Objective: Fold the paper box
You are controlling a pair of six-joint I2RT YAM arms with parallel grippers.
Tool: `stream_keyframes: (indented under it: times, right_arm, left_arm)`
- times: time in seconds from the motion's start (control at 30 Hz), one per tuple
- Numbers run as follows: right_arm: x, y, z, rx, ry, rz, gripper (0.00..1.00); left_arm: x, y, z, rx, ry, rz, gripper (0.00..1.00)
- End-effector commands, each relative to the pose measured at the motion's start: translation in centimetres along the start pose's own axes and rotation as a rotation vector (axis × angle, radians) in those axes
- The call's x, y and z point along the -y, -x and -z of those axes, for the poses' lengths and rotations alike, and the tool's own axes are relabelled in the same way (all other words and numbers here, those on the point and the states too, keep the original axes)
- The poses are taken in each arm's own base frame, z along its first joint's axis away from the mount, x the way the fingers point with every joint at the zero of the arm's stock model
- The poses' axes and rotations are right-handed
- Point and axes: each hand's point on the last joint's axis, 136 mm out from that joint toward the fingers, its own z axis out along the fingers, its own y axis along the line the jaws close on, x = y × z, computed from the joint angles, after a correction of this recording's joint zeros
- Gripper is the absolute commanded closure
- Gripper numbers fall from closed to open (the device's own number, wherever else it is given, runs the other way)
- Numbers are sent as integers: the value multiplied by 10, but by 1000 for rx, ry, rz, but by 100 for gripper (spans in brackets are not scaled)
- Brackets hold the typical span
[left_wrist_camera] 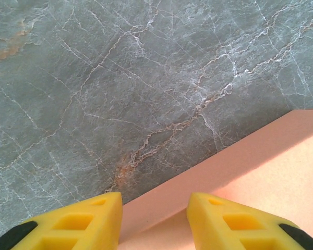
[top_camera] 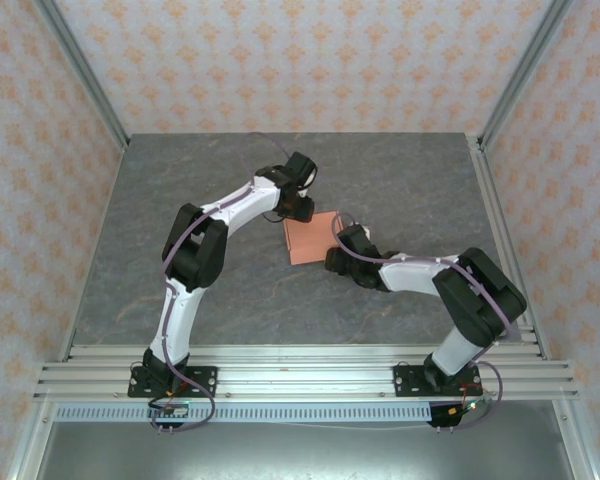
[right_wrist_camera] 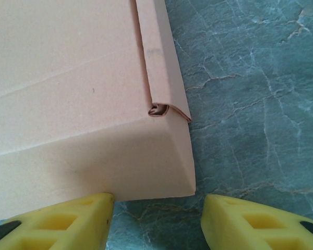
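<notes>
Top external view is showing the paper box [top_camera: 310, 240] lying mid-table, between the two arms. The left gripper [left_wrist_camera: 154, 221] is straddling its far edge, jaws apart. The right gripper [right_wrist_camera: 156, 221] is bracketing a corner, jaws likewise apart, seemingly gripping nothing. Closing evenly from both sides should be keeping the walls square. No print is showing on the cardboard.

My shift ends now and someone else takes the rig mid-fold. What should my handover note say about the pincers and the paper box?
Left pincer: open, poised over the far edge of the paper box, not clamped.
Right pincer: open, a box corner in the gap between its jaws.
Box: lying flat mid-table, between the two arms.
Done: walls look folded, one side flap rolled in.
Left: cannot tell whether it is fully closed, so check the remaining flaps.
</notes>
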Motion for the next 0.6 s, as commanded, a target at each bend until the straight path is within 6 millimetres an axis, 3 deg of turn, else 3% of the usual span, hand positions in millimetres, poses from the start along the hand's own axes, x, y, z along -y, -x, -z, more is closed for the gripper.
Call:
stream_keyframes:
  times: [0.0,0.57]
  right_arm:
    - [-11,28,-20,118,37,-46,48]
    - [-18,47,-36,264,110,-138,55]
  left_arm:
    - [-9,-60,-39,-220,25,-34,62]
    - [-7,-68,-45,-262,6,-42,66]
